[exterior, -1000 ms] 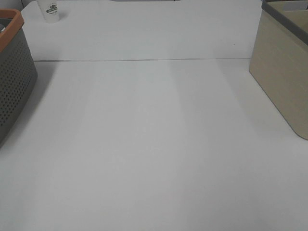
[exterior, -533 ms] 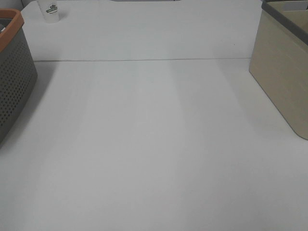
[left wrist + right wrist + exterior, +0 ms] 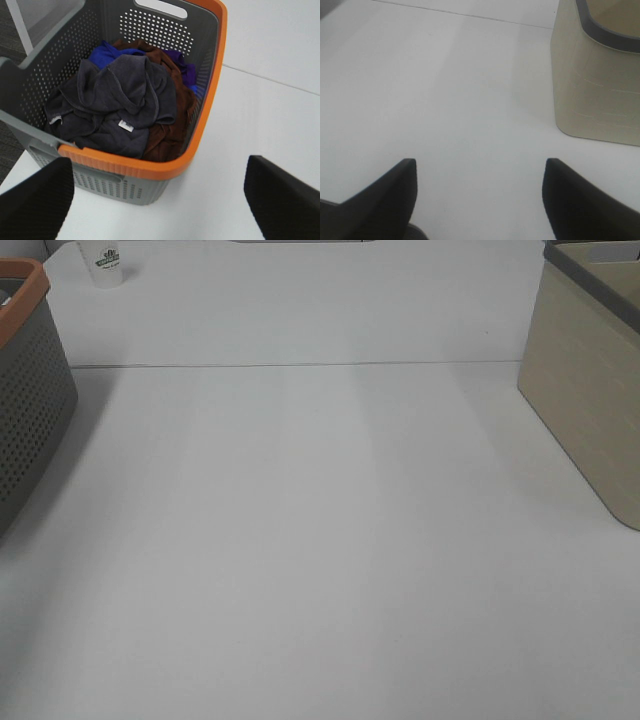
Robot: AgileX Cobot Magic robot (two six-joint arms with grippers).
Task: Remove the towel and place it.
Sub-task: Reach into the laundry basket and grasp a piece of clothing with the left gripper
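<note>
Both left gripper [image 3: 157, 167] and right gripper [image 3: 479, 167] are being held apart; a downward reach for the crumpled charcoal-grey terry towel [image 3: 112, 107] is seemingly being prepared.

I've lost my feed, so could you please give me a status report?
Left gripper and right gripper: jaws open, empty. Dark charcoal-grey terry towel lying topmost in orange-rimmed grey perforated basket. Nothing covering it.
</note>
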